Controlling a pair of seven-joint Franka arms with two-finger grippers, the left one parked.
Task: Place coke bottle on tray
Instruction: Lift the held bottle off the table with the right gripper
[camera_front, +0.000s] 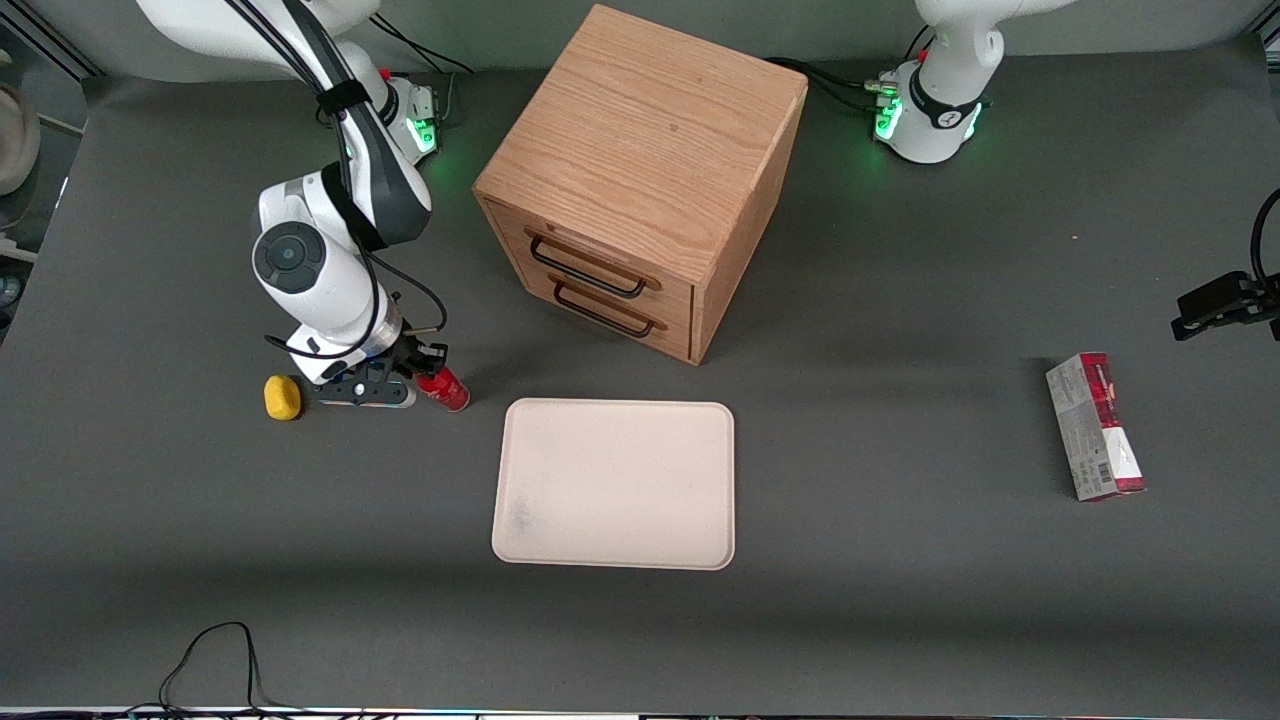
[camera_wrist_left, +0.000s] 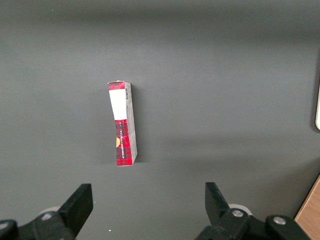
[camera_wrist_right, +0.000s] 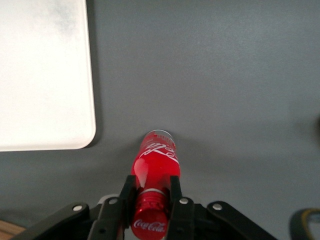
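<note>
The coke bottle (camera_wrist_right: 155, 170) is held on its side above the dark grey counter (camera_front: 200, 520), a glossy red thing with white Coca-Cola script on its body and again on the red cap. My tool (camera_wrist_right: 152, 197) is clamped on its narrow neck, one black finger (camera_wrist_right: 126, 196) pressed against each side just below the cap, so the bottle sits pinched between them while its base points away from my wrist. In the front view my tool (camera_front: 425, 378) is well above the counter at the working arm's end, with the bottle (camera_front: 445, 389) poking out from it toward the tray (camera_front: 615, 483). The tray is a flat cream rectangle with rounded corners and a low rim; it lies near the bottle but apart from it, and a faint grey smudge marks one corner. Just beside my tool, away from the tray, rests a small yellow lump (camera_front: 282, 397). A wooden drawer box (camera_front: 640, 180) with two dark handles on its front stands farther from the front camera than the tray. Toward the parked arm's end of the counter lies a red-and-grey carton (camera_front: 1094, 426) with a white label patch; its print is too small for me to read.
</note>
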